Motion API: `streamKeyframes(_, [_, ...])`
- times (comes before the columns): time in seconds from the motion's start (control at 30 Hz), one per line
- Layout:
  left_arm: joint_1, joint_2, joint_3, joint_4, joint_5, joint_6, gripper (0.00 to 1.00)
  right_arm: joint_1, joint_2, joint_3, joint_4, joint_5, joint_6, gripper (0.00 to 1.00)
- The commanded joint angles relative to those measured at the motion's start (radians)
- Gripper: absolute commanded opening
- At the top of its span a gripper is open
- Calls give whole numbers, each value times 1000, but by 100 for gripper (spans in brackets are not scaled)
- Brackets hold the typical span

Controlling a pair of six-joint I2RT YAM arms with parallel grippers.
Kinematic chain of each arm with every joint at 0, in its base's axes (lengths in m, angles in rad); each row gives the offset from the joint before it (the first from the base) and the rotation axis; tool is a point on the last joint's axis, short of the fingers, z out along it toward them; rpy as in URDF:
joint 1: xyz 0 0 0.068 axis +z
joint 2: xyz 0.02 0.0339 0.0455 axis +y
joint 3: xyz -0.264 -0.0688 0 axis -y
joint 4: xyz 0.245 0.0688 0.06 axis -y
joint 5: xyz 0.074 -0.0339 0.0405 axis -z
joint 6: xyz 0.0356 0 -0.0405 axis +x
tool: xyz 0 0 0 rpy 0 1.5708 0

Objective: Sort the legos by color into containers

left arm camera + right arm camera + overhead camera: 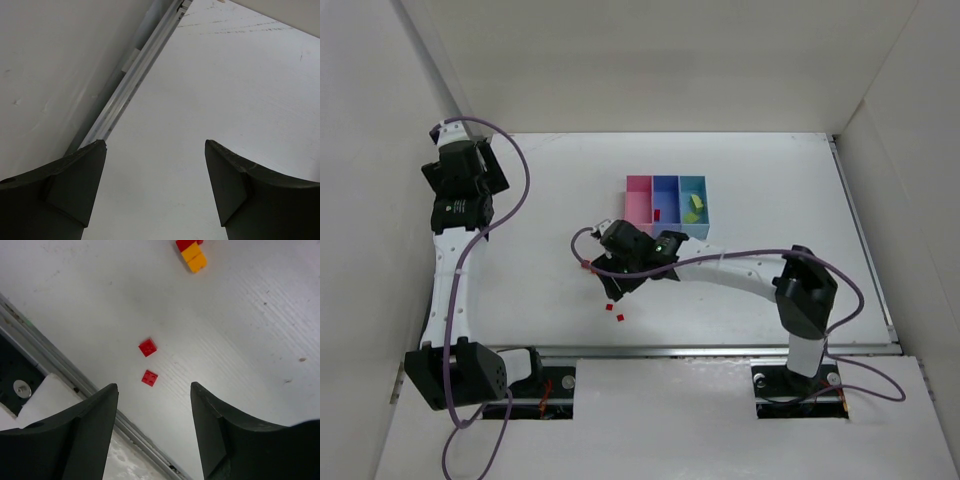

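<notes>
Your right gripper [154, 387], jaws apart, is nearer: two red bricks lie just ahead between them. Left gripper [155, 143], apart too, sits far off.

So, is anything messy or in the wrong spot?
Yes. One red lego and a second red lego lie loose on the table, and a red-and-orange clump sits nearby, all outside the tray. Nothing looks broken.
</notes>
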Motion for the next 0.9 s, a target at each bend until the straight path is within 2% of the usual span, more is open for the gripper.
streamKeyframes(0.0, [7, -7, -10, 36, 17, 1, 78, -7, 41, -5, -7, 11, 146, 65])
streamKeyframes(0.13, [7, -7, -21, 45, 26, 1, 78, 71, 124, 59, -90, 94, 195, 66])
streamKeyframes(0.27, [7, 2, -21, 55, 37, 1, 78, 93, 166, 47, -90, 117, 255, 66])
streamKeyframes(0.33, [7, 12, -21, 55, 37, 1, 78, 93, 166, 24, -54, 117, 255, 61])
streamKeyframes(0.43, [7, 21, -21, 55, 48, 1, 78, 93, 166, -2, -14, 77, 253, 60])
streamKeyframes(0.73, [7, 21, -21, 55, 57, -8, 78, 128, 198, -40, -33, 109, 287, 52])
streamKeyframes(0.87, [7, 21, -21, 55, 57, -8, 78, 128, 212, -40, -24, 123, 299, 45])
